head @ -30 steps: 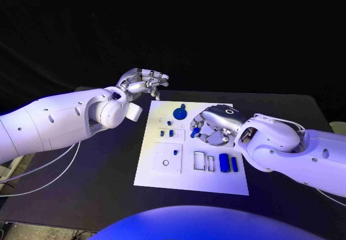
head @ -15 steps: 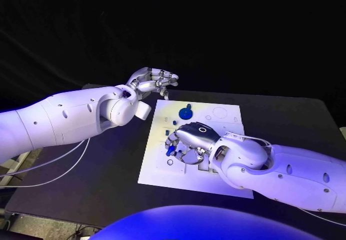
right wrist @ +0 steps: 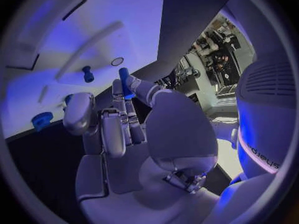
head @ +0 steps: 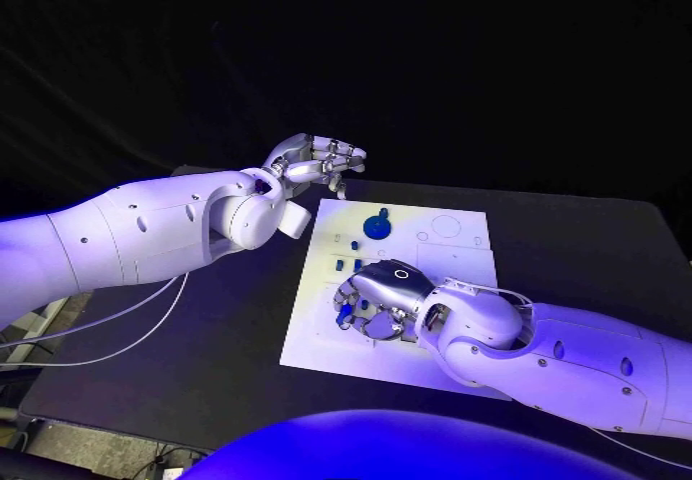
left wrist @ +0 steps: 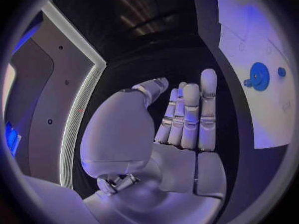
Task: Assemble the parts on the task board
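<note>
Black table (head: 577, 240), task board (head: 325, 340), blue parts (head: 376, 226)

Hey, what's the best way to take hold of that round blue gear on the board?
Probably from above, pinching the raised knob at the centre of the blue gear. The gear looks to lie flat on the task board, leaving little edge to get fingers under.

Right hand (head: 378, 302) over task board (head: 320, 330) — holding blue part (head: 346, 316).

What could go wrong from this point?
The right hand holds a small blue part only at its fingertips, so it may slip or tilt. That hand hides much of the task board from the head view, so alignment is hard to check. Its fingers could knock the blue pegs standing nearby.
</note>
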Robot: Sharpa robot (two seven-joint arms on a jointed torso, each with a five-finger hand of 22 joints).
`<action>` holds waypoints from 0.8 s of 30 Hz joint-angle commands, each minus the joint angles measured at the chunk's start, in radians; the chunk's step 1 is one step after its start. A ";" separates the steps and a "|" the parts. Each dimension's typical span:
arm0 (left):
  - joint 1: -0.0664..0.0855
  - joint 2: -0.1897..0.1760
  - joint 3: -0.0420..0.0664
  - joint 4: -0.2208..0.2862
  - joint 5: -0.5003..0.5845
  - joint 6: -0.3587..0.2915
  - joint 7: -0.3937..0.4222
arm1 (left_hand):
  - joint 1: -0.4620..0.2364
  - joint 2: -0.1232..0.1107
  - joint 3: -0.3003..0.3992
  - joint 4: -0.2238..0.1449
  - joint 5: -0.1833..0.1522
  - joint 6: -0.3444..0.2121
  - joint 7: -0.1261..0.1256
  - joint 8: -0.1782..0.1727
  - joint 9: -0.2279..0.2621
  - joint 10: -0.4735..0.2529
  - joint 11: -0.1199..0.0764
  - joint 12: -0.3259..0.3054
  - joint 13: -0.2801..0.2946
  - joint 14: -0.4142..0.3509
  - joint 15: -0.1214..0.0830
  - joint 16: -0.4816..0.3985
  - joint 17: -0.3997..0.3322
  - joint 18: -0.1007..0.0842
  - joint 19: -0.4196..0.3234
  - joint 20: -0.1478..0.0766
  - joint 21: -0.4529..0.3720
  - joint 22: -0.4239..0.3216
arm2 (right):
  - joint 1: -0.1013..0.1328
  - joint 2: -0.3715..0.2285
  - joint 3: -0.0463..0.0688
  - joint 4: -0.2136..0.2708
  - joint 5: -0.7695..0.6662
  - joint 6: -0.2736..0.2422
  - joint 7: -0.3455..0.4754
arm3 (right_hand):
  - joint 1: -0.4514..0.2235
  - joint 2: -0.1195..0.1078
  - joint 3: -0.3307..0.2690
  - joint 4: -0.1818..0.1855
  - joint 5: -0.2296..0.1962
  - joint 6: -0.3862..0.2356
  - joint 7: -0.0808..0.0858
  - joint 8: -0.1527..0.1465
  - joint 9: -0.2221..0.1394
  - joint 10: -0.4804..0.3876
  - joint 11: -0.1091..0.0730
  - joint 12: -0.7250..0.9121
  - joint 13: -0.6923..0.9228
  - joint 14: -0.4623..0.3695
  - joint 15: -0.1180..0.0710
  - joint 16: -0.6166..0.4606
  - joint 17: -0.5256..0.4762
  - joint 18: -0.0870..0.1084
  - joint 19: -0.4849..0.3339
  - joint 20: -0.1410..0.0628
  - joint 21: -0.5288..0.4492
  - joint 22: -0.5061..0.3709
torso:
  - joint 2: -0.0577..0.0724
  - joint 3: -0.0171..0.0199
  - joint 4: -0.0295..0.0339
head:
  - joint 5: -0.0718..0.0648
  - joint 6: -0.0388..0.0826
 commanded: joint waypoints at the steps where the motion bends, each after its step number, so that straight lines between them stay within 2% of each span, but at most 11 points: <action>1: 0.001 0.001 0.001 0.002 0.007 0.015 0.005 | 0.008 -0.002 0.002 -0.004 0.004 -0.006 0.002 -0.003 -0.002 -0.006 0.001 0.002 0.001 -0.006 0.002 0.006 0.000 0.020 0.001 0.005 -0.002 0.000 | -0.003 0.001 -0.001 -0.005 -0.032 0.027 0.001 | 0.001 0.003 -0.002 0.002 0.006 0.006 -0.002 0.009 0.023 0.002 -0.001 -0.002 0.000 0.047 -0.005 0.003 -0.001 -0.010 0.000 -0.003 -0.003 -0.001 | 0.000 0.0006 -0.0005 | 0.001 0.000; 9: 0.001 -0.001 0.001 0.002 0.007 0.015 0.004 | 0.008 -0.002 0.002 -0.004 0.004 -0.006 0.002 -0.003 -0.002 -0.006 0.001 0.002 0.001 -0.006 0.002 0.006 0.000 0.020 0.001 0.005 -0.002 0.000 | -0.005 -0.003 -0.001 -0.010 -0.047 0.037 -0.007 | 0.000 0.002 -0.002 0.002 0.006 0.006 -0.002 0.009 0.024 0.002 -0.001 -0.002 0.000 0.047 -0.005 0.003 -0.001 -0.010 -0.001 -0.003 -0.004 -0.001 | 0.000 0.0008 0.0001 | 0.002 0.000; 17: 0.001 -0.003 0.001 0.003 0.007 0.014 0.005 | 0.008 -0.002 0.002 -0.004 0.004 -0.006 0.002 -0.003 -0.002 -0.006 0.001 0.002 0.001 -0.006 0.002 0.006 0.000 0.020 0.001 0.005 -0.002 0.000 | -0.005 -0.005 -0.002 -0.016 -0.064 0.051 -0.018 | 0.000 0.002 -0.003 0.002 0.006 0.005 -0.002 0.010 0.024 0.003 -0.001 -0.002 0.001 0.047 -0.005 0.003 -0.001 -0.010 -0.001 -0.003 -0.004 -0.001 | 0.000 -0.0006 -0.0005 | 0.002 0.000; 24: 0.001 -0.004 0.001 0.003 0.007 0.015 0.005 | 0.008 -0.002 0.002 -0.004 0.004 -0.006 0.002 -0.003 -0.002 -0.006 0.001 0.002 0.001 -0.006 0.002 0.006 0.000 0.020 0.001 0.005 -0.002 0.000 | -0.007 0.007 -0.002 -0.024 -0.074 0.050 -0.021 | 0.000 0.002 -0.003 0.002 0.006 0.005 -0.002 0.010 0.024 0.003 -0.001 -0.002 0.001 0.047 -0.005 0.003 -0.001 -0.010 -0.001 -0.003 -0.004 -0.001 | 0.000 0.0008 0.0009 | 0.002 0.000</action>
